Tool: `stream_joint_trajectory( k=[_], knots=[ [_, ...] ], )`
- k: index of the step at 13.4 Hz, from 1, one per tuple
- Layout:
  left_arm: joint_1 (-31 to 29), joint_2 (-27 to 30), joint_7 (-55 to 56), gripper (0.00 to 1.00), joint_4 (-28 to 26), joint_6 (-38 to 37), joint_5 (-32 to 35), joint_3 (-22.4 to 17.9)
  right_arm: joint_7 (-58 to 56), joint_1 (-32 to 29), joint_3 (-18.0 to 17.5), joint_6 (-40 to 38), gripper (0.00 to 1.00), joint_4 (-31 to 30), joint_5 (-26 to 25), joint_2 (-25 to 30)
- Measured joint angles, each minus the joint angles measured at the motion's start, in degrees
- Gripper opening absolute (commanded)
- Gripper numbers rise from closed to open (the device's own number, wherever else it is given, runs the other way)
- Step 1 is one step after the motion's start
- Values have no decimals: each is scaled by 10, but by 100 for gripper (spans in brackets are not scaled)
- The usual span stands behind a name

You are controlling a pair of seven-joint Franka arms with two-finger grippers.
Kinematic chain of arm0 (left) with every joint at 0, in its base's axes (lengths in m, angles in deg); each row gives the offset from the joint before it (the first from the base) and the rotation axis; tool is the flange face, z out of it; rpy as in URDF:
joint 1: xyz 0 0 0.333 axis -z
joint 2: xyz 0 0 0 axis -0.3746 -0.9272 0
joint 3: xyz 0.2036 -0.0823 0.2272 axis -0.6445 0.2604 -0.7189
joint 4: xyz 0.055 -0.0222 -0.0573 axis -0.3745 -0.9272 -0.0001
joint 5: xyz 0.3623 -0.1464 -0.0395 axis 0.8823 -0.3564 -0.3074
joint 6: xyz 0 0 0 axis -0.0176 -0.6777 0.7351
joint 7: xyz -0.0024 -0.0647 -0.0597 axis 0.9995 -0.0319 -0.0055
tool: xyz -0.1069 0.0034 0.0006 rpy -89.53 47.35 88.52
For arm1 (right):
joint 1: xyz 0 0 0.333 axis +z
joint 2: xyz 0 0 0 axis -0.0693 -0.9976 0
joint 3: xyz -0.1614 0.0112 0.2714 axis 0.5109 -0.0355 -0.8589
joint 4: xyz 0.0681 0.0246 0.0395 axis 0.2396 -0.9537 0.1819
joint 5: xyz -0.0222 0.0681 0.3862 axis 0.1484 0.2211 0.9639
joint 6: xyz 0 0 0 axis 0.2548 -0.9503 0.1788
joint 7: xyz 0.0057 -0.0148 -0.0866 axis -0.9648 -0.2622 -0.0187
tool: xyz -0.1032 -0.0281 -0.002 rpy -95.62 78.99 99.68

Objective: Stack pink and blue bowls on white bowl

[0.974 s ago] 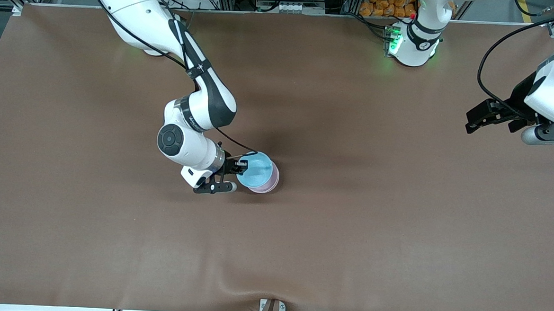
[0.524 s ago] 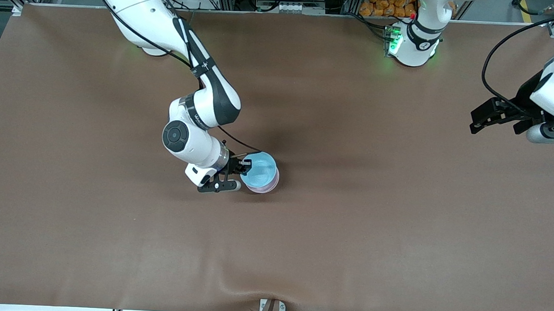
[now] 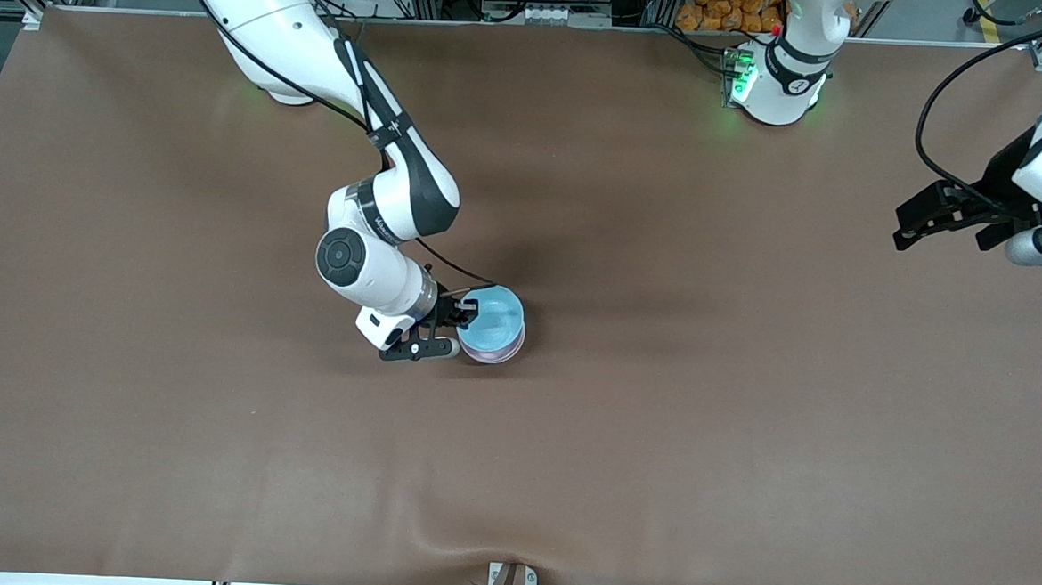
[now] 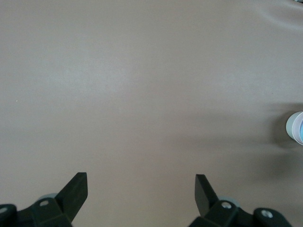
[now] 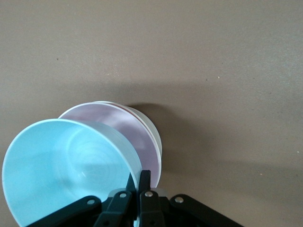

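Observation:
My right gripper (image 3: pixel 464 313) is shut on the rim of the light blue bowl (image 3: pixel 493 318) and holds it on or just over the pink bowl (image 3: pixel 497 355), near the table's middle. In the right wrist view the fingers (image 5: pixel 145 182) pinch the blue bowl's (image 5: pixel 66 165) rim. The pink bowl (image 5: pixel 130 132) sits nested in the white bowl (image 5: pixel 150 126), of which only a thin edge shows. My left gripper (image 3: pixel 943 227) is open and empty, up in the air at the left arm's end of the table. It also shows in the left wrist view (image 4: pixel 141 182).
The brown table cover (image 3: pixel 657 424) is bare around the stack. The bowl stack (image 4: pixel 296 127) shows small at the edge of the left wrist view. A metal bracket (image 3: pixel 510 582) sits at the table's edge nearest the front camera.
My right gripper has carried the blue bowl a little toward the left arm's end, so it now lies more squarely over the pink bowl. My left arm has barely moved.

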Motion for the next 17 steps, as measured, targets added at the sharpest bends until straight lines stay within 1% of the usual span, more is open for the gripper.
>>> stream_joint_trajectory(
  k=[1, 3, 6, 7, 9, 11, 12, 13, 15, 17],
  knots=[
    [-2, 1, -11, 100, 0, 0, 0, 0, 0, 0, 0, 1, 100, 0, 0, 0],
    [4, 8, -17, 100, -8, -4, 0, -8, 0, 0, 1, 1, 100, 0, 0, 0],
    [66, 38, -17, 100, -47, -6, 0, -72, 1, -2, 6, 3, 100, 0, 0, 0],
    [75, 48, -17, 100, -59, -6, 0, -81, 1, -4, 9, 5, 100, 2, 0, 3],
    [78, 62, -17, 100, -74, -6, 0, -83, 1, -21, 17, -9, 100, 7, 0, 20],
    [78, 66, -17, 100, -77, -8, 0, -84, -2, -61, 26, -66, 100, 12, -1, 59],
    [78, 66, -17, 100, -78, -9, 0, -85, -10, -82, 37, -102, 100, 15, -7, 85],
    [78, 66, -17, 100, -79, -9, 0, -85, -25, -101, 52, -140, 100, 17, -27, 114],
    [78, 66, -17, 100, -80, -9, 0, -86, -55, -130, 87, -215, 100, 19, -93, 175],
    [78, 65, -17, 100, -80, -9, 0, -87, -66, -149, 114, -284, 100, 19, -131, 234]
  ],
)
